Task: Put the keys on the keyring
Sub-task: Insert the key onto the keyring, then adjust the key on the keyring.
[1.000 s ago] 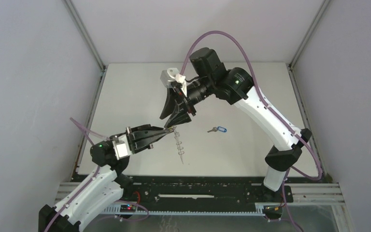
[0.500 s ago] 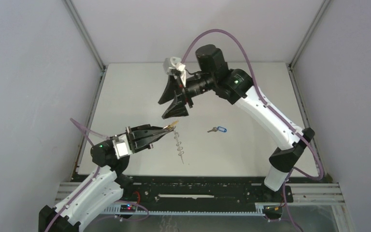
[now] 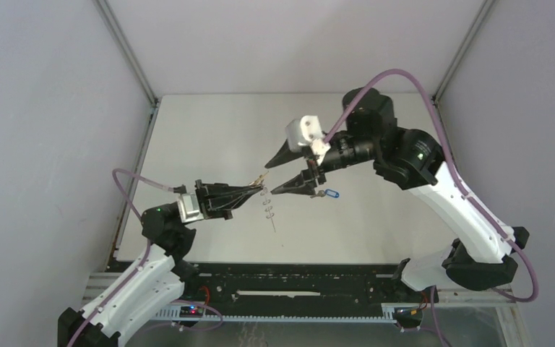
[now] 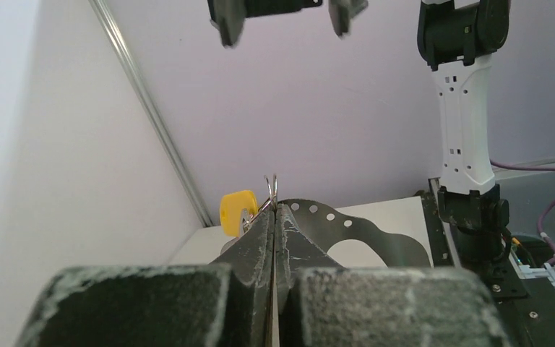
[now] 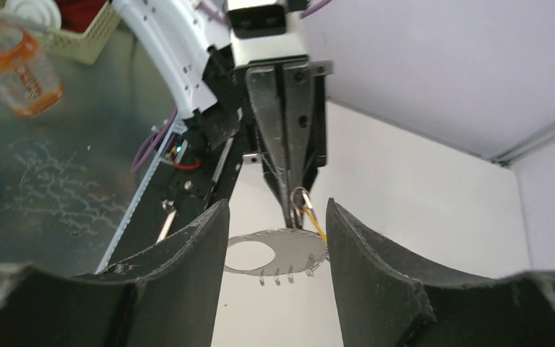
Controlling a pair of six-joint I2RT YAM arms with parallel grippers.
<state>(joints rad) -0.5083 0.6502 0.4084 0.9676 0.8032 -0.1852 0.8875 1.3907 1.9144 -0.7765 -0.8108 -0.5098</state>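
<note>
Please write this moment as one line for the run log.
left tool: shut on keyring loop | yellow key: at that loop | right tool: open, empty | blue key: on table

It was a robotics lab cell: a white table [image 3: 209, 137] boxed in by plain pale walls [image 3: 43, 144] on aluminium posts [image 3: 125, 50]. The left arm [image 3: 137, 282] and right arm [image 3: 470, 210] were bolted to a slotted black rail [image 3: 332, 278] at its near edge, and purple cables [image 3: 390, 71] looped overhead.

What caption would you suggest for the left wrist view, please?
Left hand shut on wire loop beside the yellow key.
</note>
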